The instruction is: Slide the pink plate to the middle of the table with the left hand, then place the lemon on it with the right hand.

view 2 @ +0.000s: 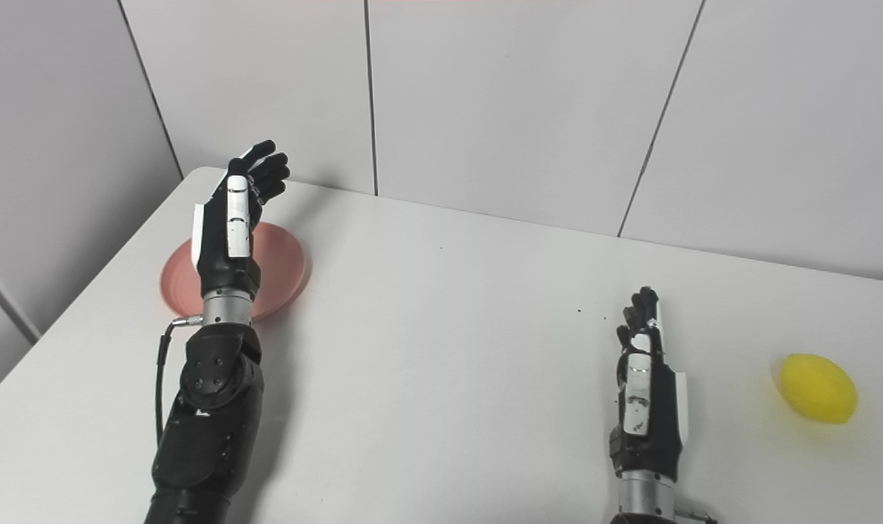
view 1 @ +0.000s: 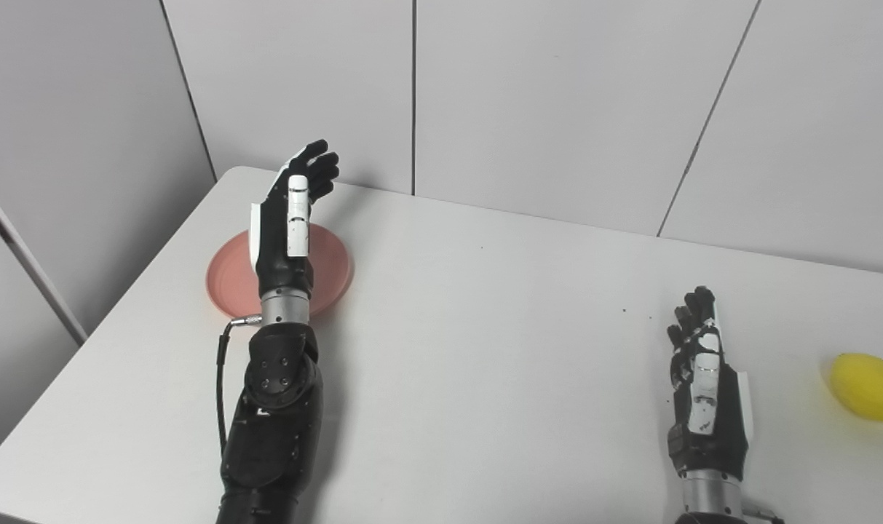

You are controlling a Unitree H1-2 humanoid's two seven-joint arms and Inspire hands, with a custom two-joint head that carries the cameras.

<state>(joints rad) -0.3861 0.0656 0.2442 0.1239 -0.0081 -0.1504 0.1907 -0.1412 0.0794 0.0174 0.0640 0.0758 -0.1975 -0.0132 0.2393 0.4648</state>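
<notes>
White desk (view 1: 485,349) set against grey panelled walls (view 1: 557,102). Left hand (view 1: 290,218) raised over the pink plate (view 1: 226,280), fingers (view 1: 317,164) released, grasping nothing; plate lies beneath and behind its wrist. Right hand (view 2: 645,386) empty, fingers (view 2: 641,309) loosely extended; lemon (view 2: 818,388) rests well right of them.

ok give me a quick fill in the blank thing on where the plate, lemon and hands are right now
1. The pink plate lies near the table's far ____ corner.
2. The left hand is raised above the ____.
3. The lemon lies to the ____ of the right hand, apart from it.
4. Both hands hold ____.

Missing words: left; plate; right; nothing
</notes>
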